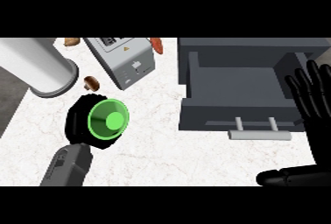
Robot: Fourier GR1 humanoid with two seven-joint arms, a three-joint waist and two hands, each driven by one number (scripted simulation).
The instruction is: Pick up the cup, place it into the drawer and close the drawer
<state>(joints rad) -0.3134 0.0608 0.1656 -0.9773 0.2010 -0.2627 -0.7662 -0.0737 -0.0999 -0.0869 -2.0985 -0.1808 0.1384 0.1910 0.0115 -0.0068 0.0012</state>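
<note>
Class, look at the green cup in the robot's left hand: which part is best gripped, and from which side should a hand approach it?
Grip the green cup round its side wall, coming from the left, as the left hand does. Its open mouth faces the camera, so fingers curled round the wall leave the opening free. The right hand rests open beside the open drawer.

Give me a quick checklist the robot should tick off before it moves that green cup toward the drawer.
1. Cup held: the left hand is curled round the green cup. Ok.
2. Drawer open: the grey drawer is pulled out, its inside showing. Ok.
3. Room inside the drawer: nothing shows in it. Ok.
4. Path across the counter: bare between cup and drawer. Ok.
5. Right hand out of the way: it rests open over the drawer's right edge, possibly crowding the drop. Cannot tell.
6. Handle free for closing: nothing on it. Ok.
</note>
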